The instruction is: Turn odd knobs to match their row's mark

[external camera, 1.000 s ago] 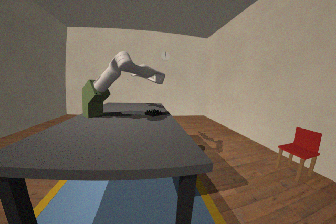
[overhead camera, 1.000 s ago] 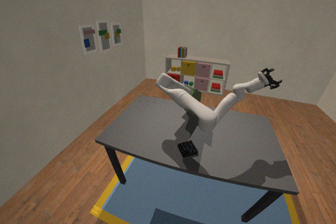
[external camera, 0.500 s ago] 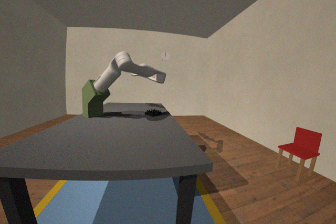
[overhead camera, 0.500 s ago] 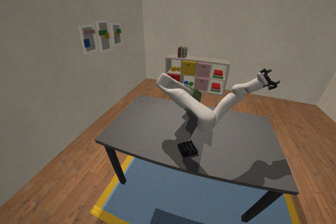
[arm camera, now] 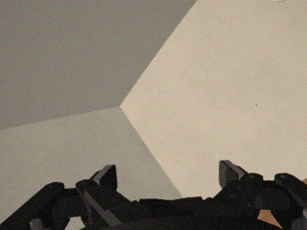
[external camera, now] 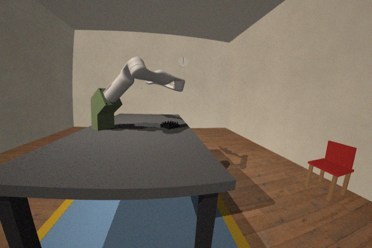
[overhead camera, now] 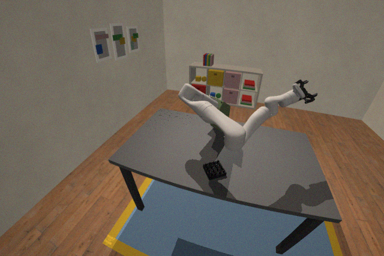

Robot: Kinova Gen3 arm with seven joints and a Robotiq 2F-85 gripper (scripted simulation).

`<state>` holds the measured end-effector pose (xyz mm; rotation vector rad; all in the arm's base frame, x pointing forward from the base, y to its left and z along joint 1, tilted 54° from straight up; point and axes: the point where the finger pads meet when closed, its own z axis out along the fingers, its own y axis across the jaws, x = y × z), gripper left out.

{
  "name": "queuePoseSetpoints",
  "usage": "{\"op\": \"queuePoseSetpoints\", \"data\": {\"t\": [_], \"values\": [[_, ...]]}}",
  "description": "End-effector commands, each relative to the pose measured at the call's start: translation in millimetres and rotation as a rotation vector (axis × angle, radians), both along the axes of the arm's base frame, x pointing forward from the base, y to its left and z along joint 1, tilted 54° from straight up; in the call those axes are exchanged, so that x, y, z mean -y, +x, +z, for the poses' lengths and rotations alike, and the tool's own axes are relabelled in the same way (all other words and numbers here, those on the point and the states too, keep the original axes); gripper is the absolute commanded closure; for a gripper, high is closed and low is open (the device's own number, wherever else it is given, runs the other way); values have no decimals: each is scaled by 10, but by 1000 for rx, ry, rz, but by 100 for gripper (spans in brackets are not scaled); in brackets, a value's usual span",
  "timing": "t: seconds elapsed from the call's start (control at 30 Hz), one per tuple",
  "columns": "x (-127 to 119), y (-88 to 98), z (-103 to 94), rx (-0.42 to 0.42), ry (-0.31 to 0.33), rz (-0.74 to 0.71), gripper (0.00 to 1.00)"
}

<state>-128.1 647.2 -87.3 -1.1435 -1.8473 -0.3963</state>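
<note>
- Fingers of the gripper [overhead camera: 305, 91] are spread wide with nothing between them, aimed at the ceiling corner.
- Far below and left of them, the knob box [overhead camera: 214, 169] stands on the table [overhead camera: 279, 166].
- Knob lines cannot be read, so a correct knob could be turned by mistake.
- On a hurried descent, the box could be struck and tipped.

- The table [overhead camera: 173, 141] has a dark grey top on black legs, and it stands over a blue mat with a yellow border [overhead camera: 198, 228] on the wood floor.
- A small black knob box [overhead camera: 214, 169] sits flat on the top, close to the near edge.
- A green pedestal [external camera: 102, 114] stands toward the far side, with the arm mounted on it.
- The arm throws shadows across the grey surface.
</note>
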Motion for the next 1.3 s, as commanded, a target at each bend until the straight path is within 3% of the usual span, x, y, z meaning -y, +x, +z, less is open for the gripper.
{"op": "queuePoseSetpoints", "data": {"t": [0.0,0.23,0.27,0.53,0.57,0.83,0.87,1.13,1.17,1.27], "values": [[94,23,-35,10,-36,8,0],[94,23,-35,10,-36,8,0],[196,62,-86,21,-76,13,0],[196,62,-86,21,-76,13,0],[300,109,-135,33,-115,16,0],[300,109,-135,33,-115,16,0],[405,164,-183,46,-155,17,0],[405,164,-183,46,-155,17,0],[511,226,-227,60,-194,16,0],[511,226,-227,60,-194,16,0]]}}
